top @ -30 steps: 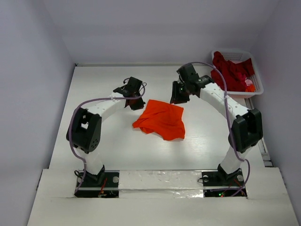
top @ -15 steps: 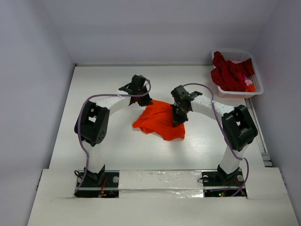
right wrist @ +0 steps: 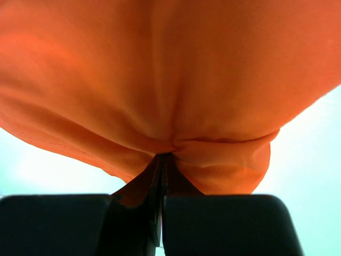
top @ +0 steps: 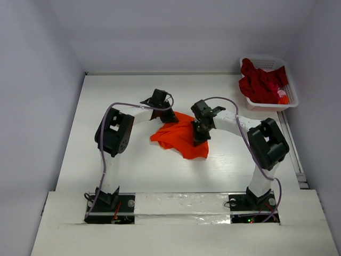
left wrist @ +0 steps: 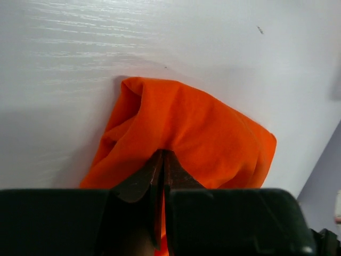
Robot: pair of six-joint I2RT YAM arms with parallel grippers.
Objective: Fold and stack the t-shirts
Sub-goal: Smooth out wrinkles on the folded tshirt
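Note:
A bright orange t-shirt (top: 180, 137) lies crumpled at the middle of the table. My left gripper (top: 167, 118) sits at its far left corner, shut on the cloth; in the left wrist view the orange t-shirt (left wrist: 197, 133) bunches at the left gripper (left wrist: 163, 153). My right gripper (top: 200, 133) presses on its right side, shut with no cloth held; the orange t-shirt (right wrist: 170, 80) fills the right wrist view above the right gripper (right wrist: 162, 156). Darker red t-shirts (top: 261, 82) are heaped in the basket.
A white lattice basket (top: 292, 101) stands at the far right corner, with a bit of orange cloth (top: 284, 98) among the red. White walls close the table at the back and both sides. Both arms arch inward over the middle.
My right gripper shut and came down from beyond the shirt onto its right side. My left arm shifted right, closer to the shirt's far left corner.

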